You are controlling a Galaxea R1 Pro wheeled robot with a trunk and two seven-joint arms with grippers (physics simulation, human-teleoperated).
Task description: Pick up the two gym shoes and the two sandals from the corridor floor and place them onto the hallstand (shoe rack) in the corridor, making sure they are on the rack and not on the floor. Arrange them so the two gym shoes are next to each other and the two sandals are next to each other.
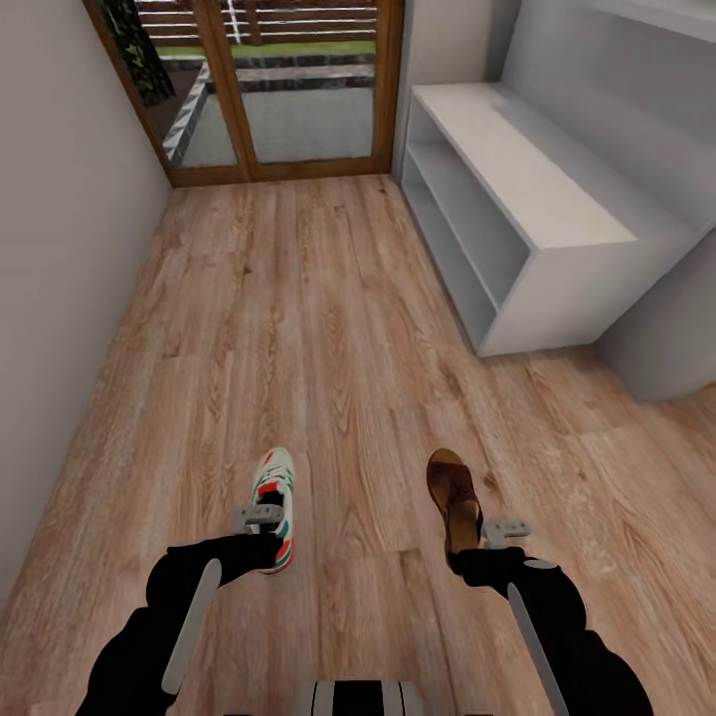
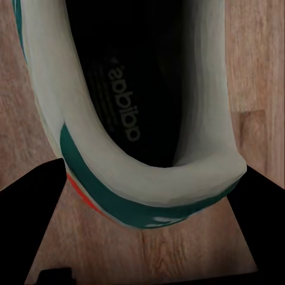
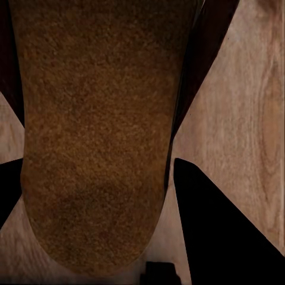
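**Both arms carrying footwear**

The left gripper (image 1: 265, 537) grasps a white lace-up gym shoe (image 1: 274, 497) with green stripes; the right gripper (image 1: 484, 542) grasps a dark brown leather sandal (image 1: 453, 494). The light grey hallstand (image 1: 557, 288) stands far right on the wood-plank floor (image 1: 298, 328).

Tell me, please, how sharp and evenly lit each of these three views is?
Head view: even, soft light, crisp floor grain, faint shadows beside the gym shoe and sandal. Left wrist view: the shoe's heel looms close, its inside nearly black, insole print readable. Right wrist view: the sandal's footbed looks grainy and dim, dark finger shapes at the edges.
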